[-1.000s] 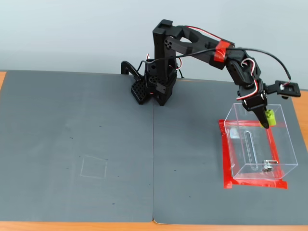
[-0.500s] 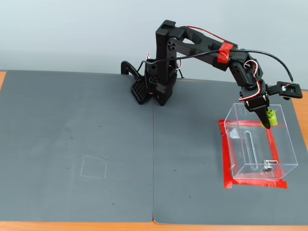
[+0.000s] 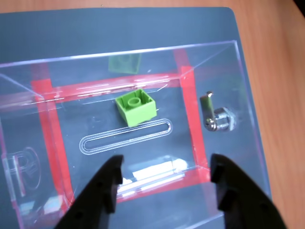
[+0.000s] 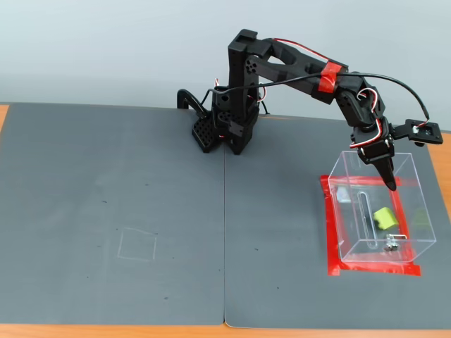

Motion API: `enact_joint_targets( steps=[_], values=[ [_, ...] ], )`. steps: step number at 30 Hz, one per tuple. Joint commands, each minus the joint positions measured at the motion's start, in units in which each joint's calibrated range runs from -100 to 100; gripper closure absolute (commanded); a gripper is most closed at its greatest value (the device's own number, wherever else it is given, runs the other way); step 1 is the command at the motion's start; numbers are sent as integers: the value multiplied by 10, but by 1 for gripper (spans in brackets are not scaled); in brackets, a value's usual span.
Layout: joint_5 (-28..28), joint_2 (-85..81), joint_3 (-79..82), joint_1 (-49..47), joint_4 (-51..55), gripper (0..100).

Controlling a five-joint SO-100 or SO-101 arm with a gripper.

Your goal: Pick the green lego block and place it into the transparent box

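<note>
My end effector hangs empty with its two fingers partly open, poised over the open top of the transparent box; in the fixed view it sits at the box's far upper edge. Just beyond the fingertips in the wrist view lies the slot in the box floor, and past that the green lego block, tilted inside the box near the metal fitting. A faint green reflection shows on the far wall.

I judge the block light, rigid and smooth-sided. If I ever needed it again I'd pinch two opposite flat sides, not the studs. The box looks thin-walled and easy to nudge, though red tape appears to hold its base to the grey mat.

For room, the rim is the hazard: I'd lift straight up before swinging away. The mat to the left in the fixed view is wide open, with the desk edge close on the right.
</note>
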Motion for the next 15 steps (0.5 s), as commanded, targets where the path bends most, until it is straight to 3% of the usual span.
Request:
enact_joint_targets(
  steps=[1,15],
  values=[
    [-1,-4,-23,3,-1,79],
    [-1,-15,-22,5,-1,80]
  ],
)
